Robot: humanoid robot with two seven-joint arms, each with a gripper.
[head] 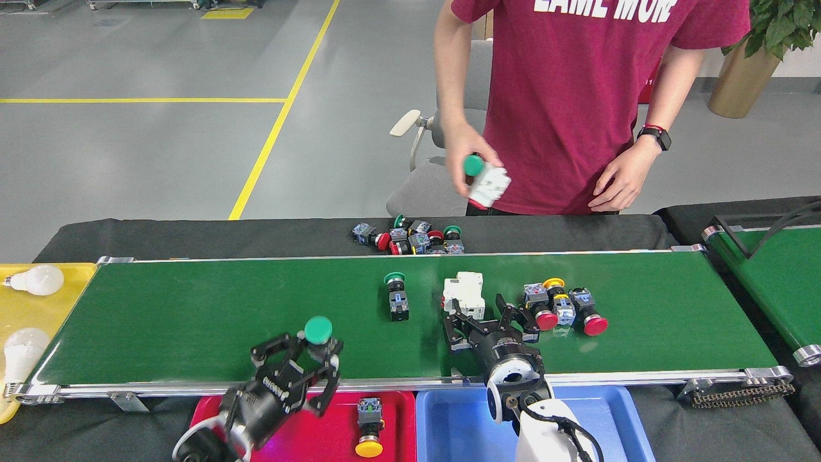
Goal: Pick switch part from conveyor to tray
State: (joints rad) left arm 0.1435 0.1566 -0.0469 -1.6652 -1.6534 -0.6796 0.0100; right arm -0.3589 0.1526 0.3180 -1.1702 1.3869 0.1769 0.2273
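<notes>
Though cropped, white shirt lettering [603, 8] reads "LAME MOR".

Factory floor: conveyor [192, 321], yellow floor lines [276, 122].

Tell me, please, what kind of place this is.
Probably a factory-style test floor for sorting parts: a green conveyor carrying switch parts, coloured sorting trays such as the red tray, and yellow lane lines painted on the grey floor.

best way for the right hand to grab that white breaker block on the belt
Grip the white breaker block across its two long flat sides, coming from above and the near edge of the conveyor. It lies flat with bare belt on both sides, and the right hand is already open around its near end.
</notes>
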